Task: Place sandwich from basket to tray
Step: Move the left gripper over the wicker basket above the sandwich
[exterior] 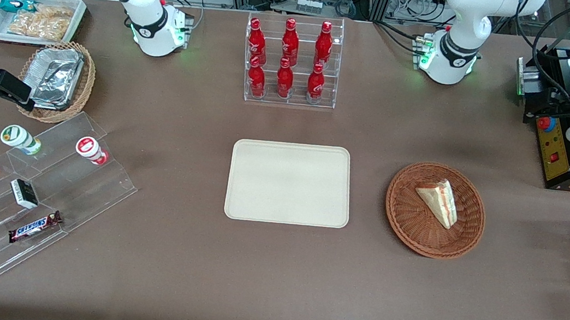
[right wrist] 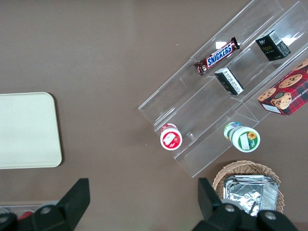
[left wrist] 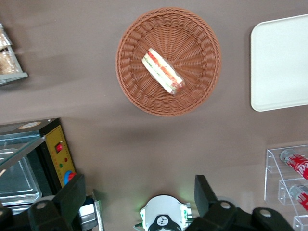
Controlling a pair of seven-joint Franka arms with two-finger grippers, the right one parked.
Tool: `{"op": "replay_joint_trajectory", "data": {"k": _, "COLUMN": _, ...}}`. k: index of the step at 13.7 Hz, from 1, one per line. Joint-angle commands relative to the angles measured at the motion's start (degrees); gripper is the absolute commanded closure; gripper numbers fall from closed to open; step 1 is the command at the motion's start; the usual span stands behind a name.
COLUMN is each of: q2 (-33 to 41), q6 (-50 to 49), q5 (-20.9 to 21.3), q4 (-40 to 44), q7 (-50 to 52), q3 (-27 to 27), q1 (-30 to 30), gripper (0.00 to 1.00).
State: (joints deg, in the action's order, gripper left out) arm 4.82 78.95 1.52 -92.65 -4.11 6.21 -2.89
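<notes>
— Front view: where's the sandwich (exterior: 437, 201)?
— Lying in the basket (exterior: 404, 220), beside the bare tray (exterior: 290, 183), toward the working arm's end.
— And the gripper (left wrist: 139, 192)?
— High above the table, near the oven, fingers (left wrist: 72, 195) spread wide, gripping nothing.

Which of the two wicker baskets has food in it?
The reddish-brown basket beside the tray holds a sandwich; the tan basket holds foil containers. The gripper, jaws open, hangs above the table.

Six red bottles (exterior: 288, 58), one sandwich (exterior: 438, 201)
</notes>
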Motion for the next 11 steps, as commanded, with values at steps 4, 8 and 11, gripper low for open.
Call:
{"op": "replay_joint_trajectory", "data": {"k": 4, "q2": -2.53, "q6": 1.73, "q5": 0.86, "q4": -2.26, "q7": 0.77, "q3": 1.95, "q1": 0.33, "gripper": 0.00}}
{"op": "replay_joint_trajectory", "data": {"k": 8, "q2": -3.86, "q6": 13.20, "q5": 0.33, "q4": -13.39, "q7": 0.86, "q3": 2.05, "q1": 0.60, "gripper": 0.00}}
{"op": "replay_joint_trajectory", "data": {"k": 11, "q2": -4.20, "q6": 25.61, "q5": 0.33, "q4": -22.55, "q7": 0.95, "q3": 2.05, "q1": 0.52, "gripper": 0.00}}
